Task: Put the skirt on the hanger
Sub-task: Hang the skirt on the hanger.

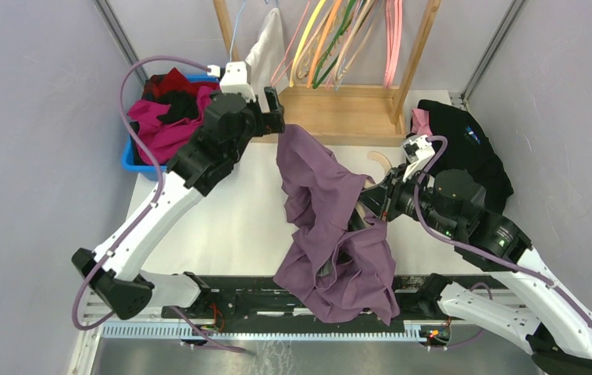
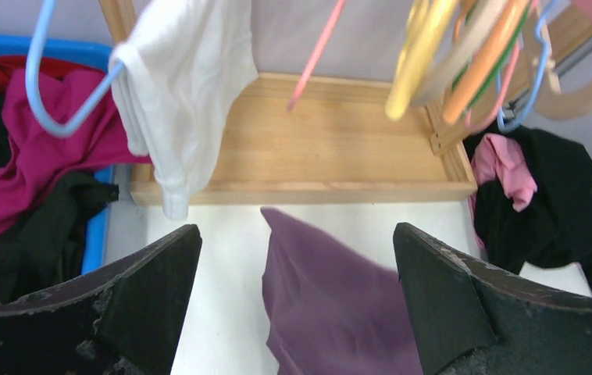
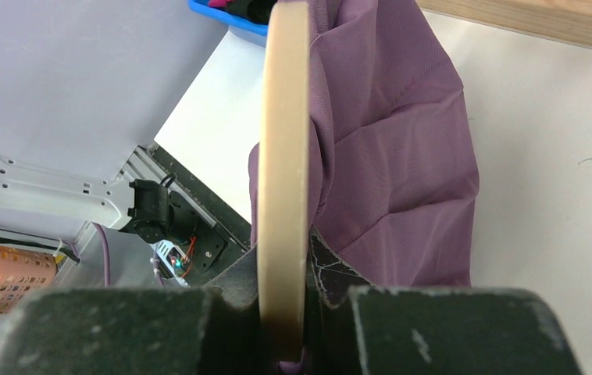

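Clamped on the wooden hanger (image 3: 283, 156) with the right gripper (image 3: 283, 301); seen edge-on, mostly buried under the purple skirt (image 1: 316, 187), perhaps threaded inside. Heaped mid-table, spilling over the near edge. Wide apart and empty at the left gripper (image 2: 294, 258).

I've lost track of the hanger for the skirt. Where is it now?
The wooden hanger is clamped in the right claw, edge-on in the right wrist view, with the purple skirt draped against it; from above, that is just right of centre.
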